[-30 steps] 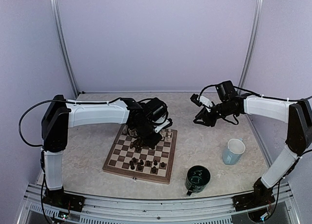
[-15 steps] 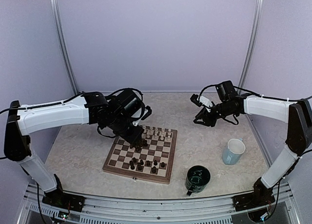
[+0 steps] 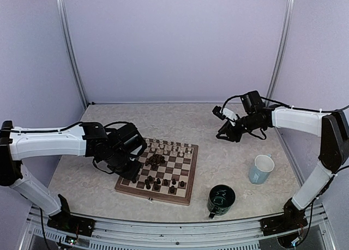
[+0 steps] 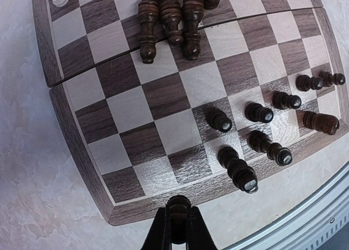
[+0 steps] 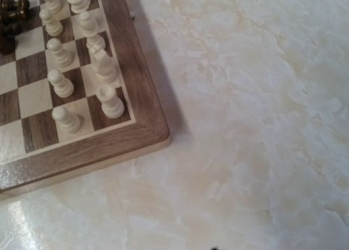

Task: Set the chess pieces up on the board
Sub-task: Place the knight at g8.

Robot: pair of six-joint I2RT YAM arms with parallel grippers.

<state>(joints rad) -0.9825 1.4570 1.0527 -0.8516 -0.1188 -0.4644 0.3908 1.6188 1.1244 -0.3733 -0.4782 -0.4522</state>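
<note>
Board (image 4: 78,152) lies mid-desk (image 3: 229,163); cream pieces (image 5: 61,84) stand in two rows along far side; dark pieces (image 4: 259,113) part-placed, several upright on near rows; bundle of dark pieces (image 4: 170,21) lies mid-board; left jaws clenched on one dark piece (image 4: 178,206), above board's edge by near-left corner; right jaws well apart, raised over desk, state cannot tell; step in hand, likely: carrying dark piece to home square; next move calls for setting it upright on vacant near-row square, clear of neighbours, then letting go.
</note>
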